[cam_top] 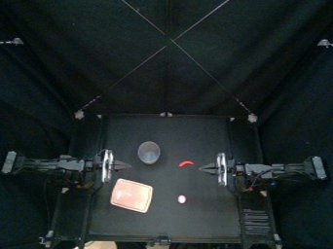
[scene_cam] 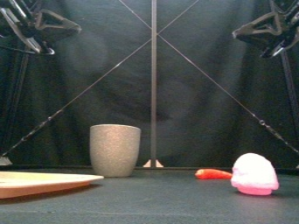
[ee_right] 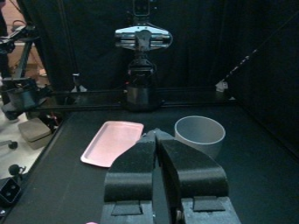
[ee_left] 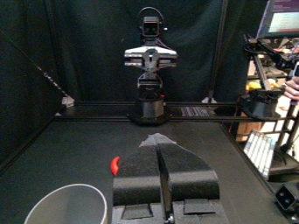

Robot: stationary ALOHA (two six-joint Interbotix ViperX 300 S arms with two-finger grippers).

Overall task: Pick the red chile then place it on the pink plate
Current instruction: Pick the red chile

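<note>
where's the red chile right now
In the top view the red chile lies just right of centre, between the grey cup and the right pincer, clear of the pink plate.

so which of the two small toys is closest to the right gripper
The red chile, the thin curved one just beside the right gripper; the rounded pink toy lies farther forward.

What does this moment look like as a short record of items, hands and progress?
chile: lying loose, right of the grey cup
pink plate: front left, nothing on it
pink toy: just right of the plate
left hand: shut, holding nothing, at the left side
right hand: shut, holding nothing, at the right side
progress: chile not yet picked
</note>
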